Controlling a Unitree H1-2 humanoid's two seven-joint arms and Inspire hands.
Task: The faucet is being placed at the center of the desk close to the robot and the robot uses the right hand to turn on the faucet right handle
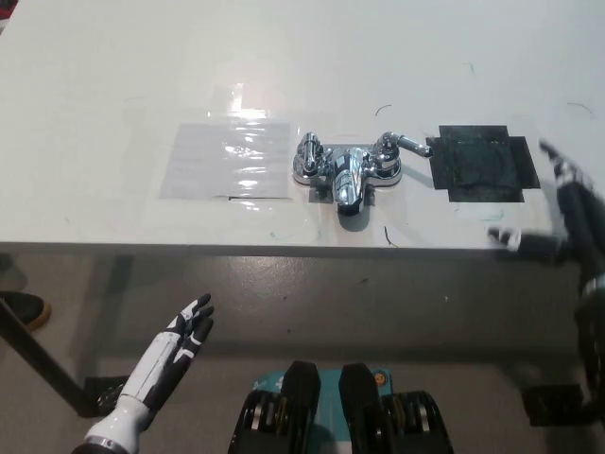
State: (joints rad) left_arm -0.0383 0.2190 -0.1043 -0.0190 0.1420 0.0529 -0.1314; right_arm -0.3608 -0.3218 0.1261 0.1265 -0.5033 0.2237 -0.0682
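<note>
Faucet (348, 170) sits on the white surface (113, 76), mid-width and close to the near edge. Its base is on a small grey patch and the spout (347, 187) points toward the robot.

Right handle (395, 146): the lever arm juts away from the spout toward the black tape patch (482, 163), just beside the faucet on that side. Nothing is touching it yet.

Right hand (565, 225) is well to the right of the faucet, past the tape patch, over the near edge. It is blurred, with fingers (506, 237) spread and holding nothing.

Left hand (181, 336) rests low, below the edge and to the faucet's left, fingers apart and empty.

Risks, as I judge them:
- The hand sits at edge level, so a flat sweep in could clip the rim of the surface.
- The chrome lever is thin and slick, so the fingers may slide off or push the whole faucet if it is not fixed down.
- Overshooting would hit the spout or the left handle (307, 151).

Room: bare surface lies behind the faucet and to its right. A clear film sheet (227, 156) lies on its left. The near edge is close, so there is little margin in front.
</note>
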